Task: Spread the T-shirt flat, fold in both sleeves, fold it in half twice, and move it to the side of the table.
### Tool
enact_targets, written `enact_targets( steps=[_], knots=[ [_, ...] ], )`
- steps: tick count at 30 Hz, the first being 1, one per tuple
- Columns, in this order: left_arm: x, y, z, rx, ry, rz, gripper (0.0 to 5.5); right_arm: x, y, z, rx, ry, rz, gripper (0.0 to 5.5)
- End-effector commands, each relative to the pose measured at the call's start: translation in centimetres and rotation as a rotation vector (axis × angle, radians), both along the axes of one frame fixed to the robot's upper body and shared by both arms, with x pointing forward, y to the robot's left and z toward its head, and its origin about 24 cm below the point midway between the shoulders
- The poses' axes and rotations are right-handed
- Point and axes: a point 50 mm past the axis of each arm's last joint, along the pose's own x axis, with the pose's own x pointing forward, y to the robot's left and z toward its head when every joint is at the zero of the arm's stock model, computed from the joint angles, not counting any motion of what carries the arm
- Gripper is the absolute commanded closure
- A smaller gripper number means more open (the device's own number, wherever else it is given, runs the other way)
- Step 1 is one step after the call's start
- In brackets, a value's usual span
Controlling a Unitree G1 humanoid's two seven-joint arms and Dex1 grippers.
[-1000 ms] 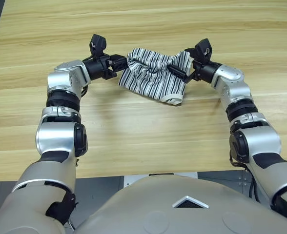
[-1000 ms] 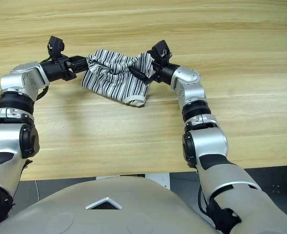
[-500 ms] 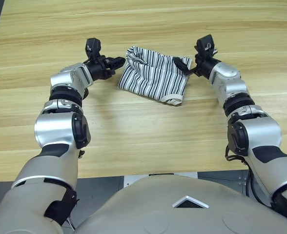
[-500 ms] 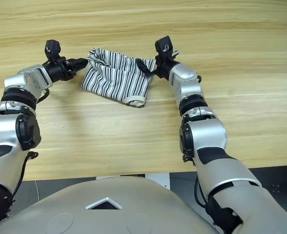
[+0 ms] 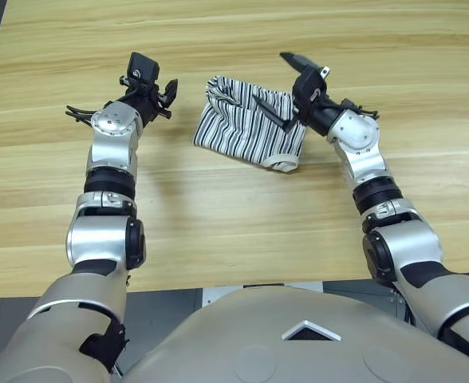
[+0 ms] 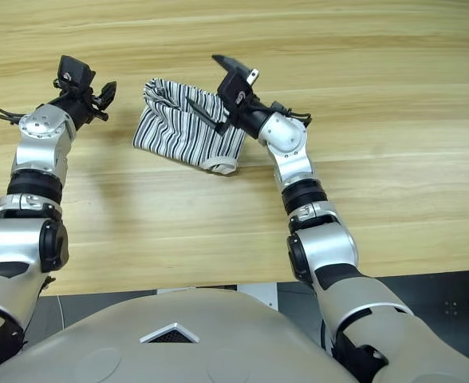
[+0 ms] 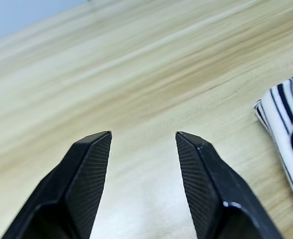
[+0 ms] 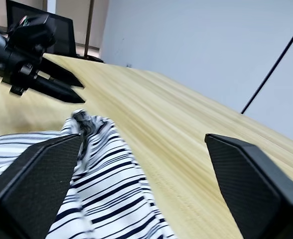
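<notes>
T-shirt [image 5: 246, 132], rumpled striped cloth, lies on grained table [image 5: 218, 223]; left claw [image 7: 143, 135] and right claw [image 8: 142, 137] gape empty.

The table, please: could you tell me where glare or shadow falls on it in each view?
Left eye view: the table shows no hard glare; a thin soft shadow lies under the near edge of the T-shirt. Left wrist view: a pale glare patch on the wood between the open fingers of the left gripper. Right wrist view: no glare on the wood.

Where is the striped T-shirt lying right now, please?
In the left eye view the folded T-shirt lies on the wooden table, between the open left gripper and the open right gripper.
</notes>
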Motion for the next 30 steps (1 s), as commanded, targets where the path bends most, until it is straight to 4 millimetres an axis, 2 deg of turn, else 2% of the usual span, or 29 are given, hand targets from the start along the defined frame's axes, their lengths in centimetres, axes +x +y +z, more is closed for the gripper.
enact_targets(
  steps=[1, 7, 11, 14, 17, 22, 25, 27, 29, 30],
  knots=[
    [-1.5, -0.7, 0.4, 0.085, -0.042, -0.087, 3.10, -0.3, 0.5, -0.7, -0.068, 0.003, 0.028, 0.99],
    [-2.2, -3.0, 1.0, 0.064, -0.070, -0.144, 3.10, 0.9, 1.4, -2.1, -0.126, 0.152, -0.003, 0.99],
    [-2.3, -4.3, 0.7, 0.045, -0.060, -0.174, 3.10, 1.8, 1.1, -3.0, -0.086, 0.403, -0.069, 0.99],
    [-2.4, -5.0, 0.4, 0.029, -0.050, -0.184, 3.10, 2.0, -0.8, -4.5, -0.051, 0.699, -0.190, 0.99],
    [-2.6, -5.4, 0.0, 0.004, -0.042, -0.182, 3.10, 1.3, -4.0, -6.0, -0.167, 0.826, -0.281, 0.99],
    [-2.9, -5.3, -0.4, -0.023, -0.043, -0.154, 3.10, -0.9, -10.9, -8.5, -0.691, 0.594, -0.335, 0.99],
    [-3.3, -5.4, -1.0, -0.046, -0.041, -0.141, 3.10, -2.9, -16.8, -9.2, -1.017, 0.386, -0.423, 0.99],
    [-3.6, -5.7, -1.7, -0.059, -0.031, -0.139, 3.10, -4.3, -20.1, -9.1, -1.105, 0.335, -0.508, 0.99],
    [-3.8, -5.8, -2.6, -0.091, -0.040, -0.113, 3.10, -6.2, -23.6, -9.0, -1.108, 0.383, -0.659, 0.99],
    [-3.9, -5.8, -3.1, -0.134, -0.048, -0.088, 3.10, -7.4, -25.2, -9.1, -1.054, 0.444, -0.765, 0.99]
  ],
)
